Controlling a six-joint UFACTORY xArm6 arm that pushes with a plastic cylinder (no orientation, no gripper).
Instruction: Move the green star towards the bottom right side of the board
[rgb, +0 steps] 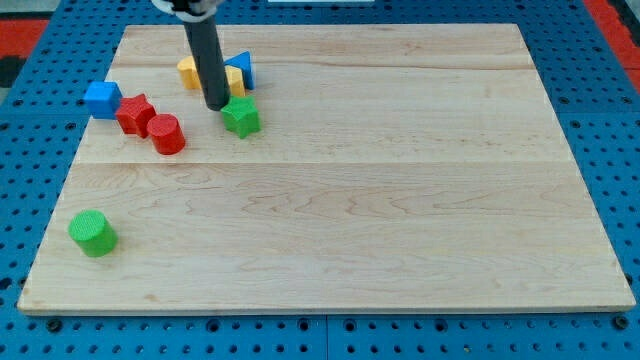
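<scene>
- Camera view: a pale wooden board (330, 200) lies on a blue pegboard surface (30, 60) and fills most of the frame.
- The arm carries no fingers, so there is nothing to open or close; it ends in a straight dark rod (207, 60) that comes down from the view's top.
- My tip (217, 106) rests on the board just to the upper left of the green star (241, 117), so close that I cannot tell whether the two touch.
- The green star sits in the board's upper left part, well apart from the bottom right corner.
- Behind the rod lie two yellow blocks: one (188, 71) on its left and one (235, 80) on its right, shapes unclear, both partly hidden.
- A blue block (241, 66), roughly triangular, stands just beside the right yellow one, toward the view's top.
- To the view's left, a blue cube (102, 99) sits near the board's edge, next to a red star-like block (135, 114).
- A red cylinder (166, 134) lies just beside that red block, toward the lower right.
- A green cylinder (92, 233) stands alone near the bottom left corner.
</scene>
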